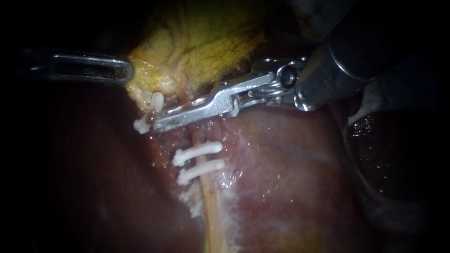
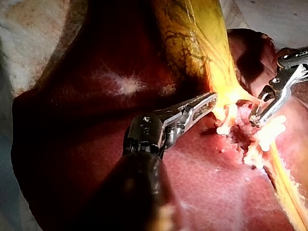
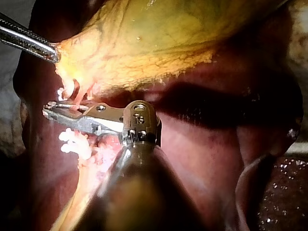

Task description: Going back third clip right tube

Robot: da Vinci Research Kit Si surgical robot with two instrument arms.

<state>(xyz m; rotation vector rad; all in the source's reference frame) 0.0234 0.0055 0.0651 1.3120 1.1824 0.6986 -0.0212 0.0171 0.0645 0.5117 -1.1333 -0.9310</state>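
On the bench, a pig's dark red liver (image 1: 290, 187) fills the field. A pale surface (image 2: 33, 33) shows beyond its edge in the left wrist view, and a dark, glistening, speckled surface (image 3: 291, 192) lies beside it in the right wrist view.

The left instrument (image 1: 123, 70) reaches in level from the left of the endoscope view. Its jaws are closed on the frayed edge of the yellow gallbladder (image 1: 206, 42), which is drawn out to a point toward them.

Just under that edge sits the uppermost clip (image 1: 149, 112), white and slanted. Which strand it clasps cannot be made out.

The right instrument (image 1: 159, 124) comes in from the upper right. Its long metal jaws lie across the pale tube (image 1: 208, 206), with their tips just beside the slanted clip. The wrist views show a narrow gap between the jaws, and the tube lies between them.

Below the jaws, two more clips (image 1: 197, 152) cross the tube side by side, near each other but apart. The tube runs on down over the liver.
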